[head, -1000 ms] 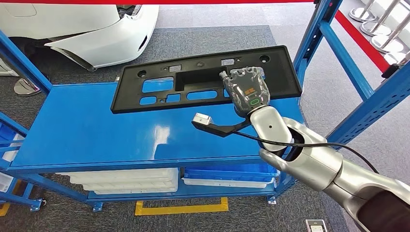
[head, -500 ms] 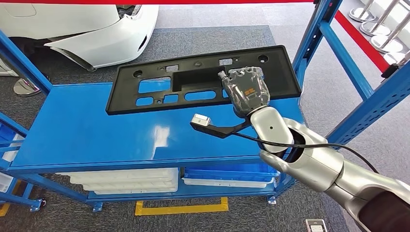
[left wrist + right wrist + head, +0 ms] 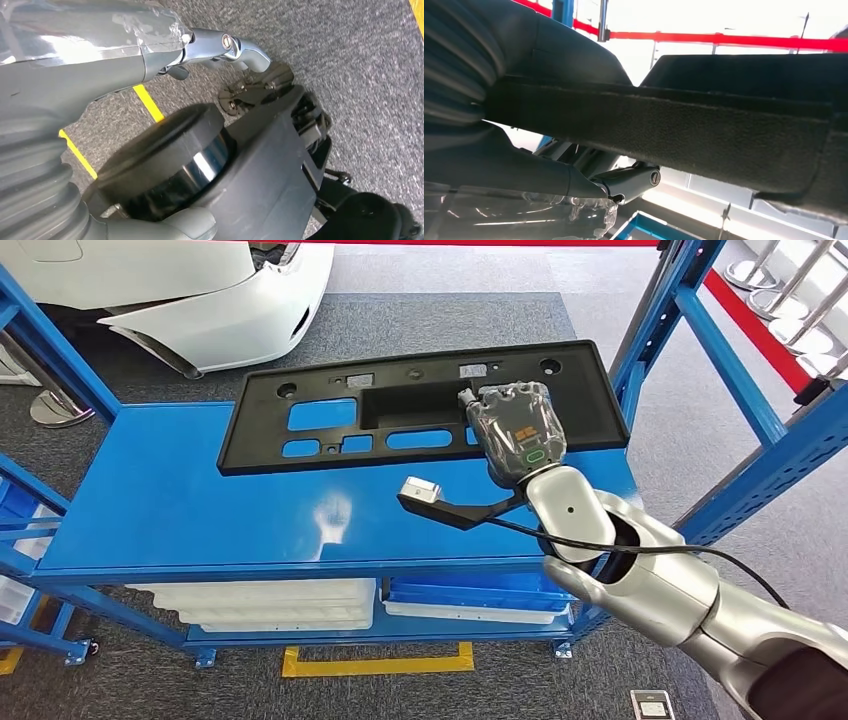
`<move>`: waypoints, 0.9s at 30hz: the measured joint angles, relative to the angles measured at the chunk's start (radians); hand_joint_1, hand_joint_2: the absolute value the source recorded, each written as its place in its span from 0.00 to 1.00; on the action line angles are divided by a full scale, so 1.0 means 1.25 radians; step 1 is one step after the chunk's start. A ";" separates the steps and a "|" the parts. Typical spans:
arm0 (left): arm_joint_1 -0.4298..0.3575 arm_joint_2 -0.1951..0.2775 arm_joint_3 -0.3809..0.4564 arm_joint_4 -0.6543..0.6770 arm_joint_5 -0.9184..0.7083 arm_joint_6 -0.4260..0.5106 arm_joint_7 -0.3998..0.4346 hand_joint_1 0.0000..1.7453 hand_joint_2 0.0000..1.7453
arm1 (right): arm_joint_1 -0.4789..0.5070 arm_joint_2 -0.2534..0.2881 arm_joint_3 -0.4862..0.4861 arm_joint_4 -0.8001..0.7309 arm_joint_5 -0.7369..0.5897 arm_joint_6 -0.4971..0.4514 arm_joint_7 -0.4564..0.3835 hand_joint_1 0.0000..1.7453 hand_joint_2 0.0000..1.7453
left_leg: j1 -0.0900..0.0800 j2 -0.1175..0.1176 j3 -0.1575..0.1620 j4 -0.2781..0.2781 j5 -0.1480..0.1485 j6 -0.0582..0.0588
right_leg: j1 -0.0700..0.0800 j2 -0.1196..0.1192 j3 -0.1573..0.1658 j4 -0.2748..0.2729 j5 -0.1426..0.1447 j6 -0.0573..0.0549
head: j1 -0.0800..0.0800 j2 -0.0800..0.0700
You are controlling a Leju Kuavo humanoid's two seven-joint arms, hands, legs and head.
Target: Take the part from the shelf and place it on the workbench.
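Where the right hand reaches over the blue shelf, the black part is gripped at its near edge, towards its right end. The hand's back is laid over the part's top face, with the fingers curled down onto the panel beside the central recess. From the right wrist view, the part's edge is seen crossing just in front of the hand, and a thumb is seen lying just under that edge, so the panel is pinched between thumb and fingers. Most of the part stretches away to the left of the fingers, above the shelf top; whether it touches the shelf cannot be told. The left hand is seen hanging over grey carpet; its fingers are spread open.
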 joint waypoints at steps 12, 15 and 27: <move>0.000 0.004 0.000 0.002 0.000 0.004 0.006 0.00 1.00 | 0.003 0.000 -0.006 -0.004 -0.019 -0.008 -0.003 1.00 1.00 | 0.004 -0.004 -0.077 0.162 -0.105 -0.046 | 0.000 -0.008 0.034 -0.171 0.106 -0.044 | -0.016 0.000; -0.001 0.004 0.000 0.002 0.001 0.004 0.008 0.00 1.00 | 0.004 0.000 -0.006 -0.004 -0.025 -0.009 -0.003 1.00 1.00 | -0.002 -0.004 -0.098 0.265 -0.153 -0.039 | 0.011 -0.007 0.014 -0.171 0.122 -0.052 | -0.031 0.000; -0.004 0.008 0.000 0.003 0.001 0.006 0.009 0.00 1.00 | 0.002 -0.004 -0.009 -0.016 -0.048 -0.018 -0.010 1.00 1.00 | -0.023 0.001 0.010 -0.018 0.001 0.020 | 0.014 -0.006 -0.038 -0.121 0.086 -0.016 | -0.034 0.000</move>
